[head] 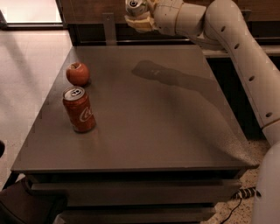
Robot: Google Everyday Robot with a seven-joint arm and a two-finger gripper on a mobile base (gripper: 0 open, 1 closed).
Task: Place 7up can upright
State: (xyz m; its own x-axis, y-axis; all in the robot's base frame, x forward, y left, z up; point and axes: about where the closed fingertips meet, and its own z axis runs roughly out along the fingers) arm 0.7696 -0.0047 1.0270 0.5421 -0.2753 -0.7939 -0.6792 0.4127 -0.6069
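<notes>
Pale silver 7up can (134, 5) hangs clamped in the cream pincer (139, 16), high above the far edge of the dark table (153, 131). Let go from there, or set down tilted, it would likely topple and roll off the back; the red Coca-Cola can (79, 110) stands well apart, left.

The worktop (144, 131) is a plain, flat dark grey-brown, with a darker soft shadow streaking from the far edge toward the right edge. Near the left edge stands a red can (80, 110) with white script lettering and a silver top. Just beyond it, toward the far left corner, is an apple (77, 73), red with a paler orange blush. Above the far edge the cream-yellow gripper (139, 18) clasps the 7up can (134, 6), pale silvery white. The arm (245, 57) is off-white, dotted with small dark holes. The floor (26, 65) is pale speckled beige.
</notes>
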